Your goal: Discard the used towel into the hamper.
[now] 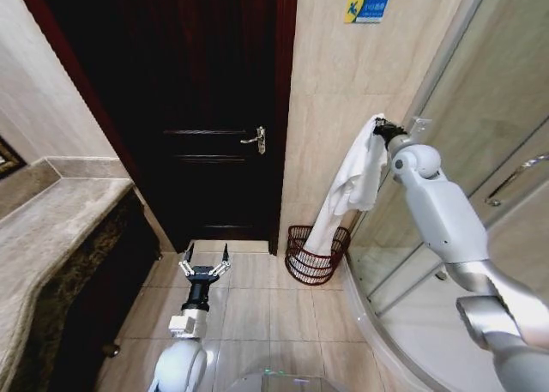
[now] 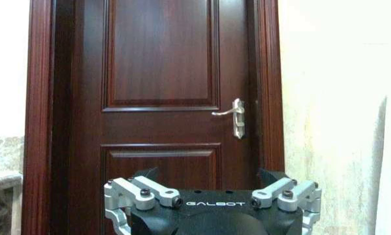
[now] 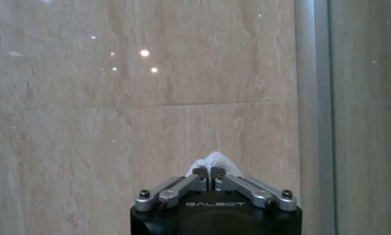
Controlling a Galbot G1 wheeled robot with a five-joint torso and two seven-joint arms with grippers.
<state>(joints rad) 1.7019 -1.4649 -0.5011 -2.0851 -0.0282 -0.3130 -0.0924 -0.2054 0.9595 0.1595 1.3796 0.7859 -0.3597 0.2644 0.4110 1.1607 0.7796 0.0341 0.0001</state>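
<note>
My left gripper [image 2: 212, 178] has its fingers [image 2: 143, 177] spread apart and facing a dark red-brown panelled door [image 2: 159, 88]. A silver lever handle [image 2: 233, 113] sits at its edge, beside the cream wall [image 2: 332, 107].

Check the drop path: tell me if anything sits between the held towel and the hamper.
Nothing visible does. The right gripper pinches the towel by its top, and its lower end already hangs into the hamper.

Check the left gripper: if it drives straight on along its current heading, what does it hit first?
Most likely the dark wooden door. The left gripper, fingers open, points squarely at its lower panel in the wrist view, with nothing visible between them. The gap looks sizeable, though depth is unclear.
</note>
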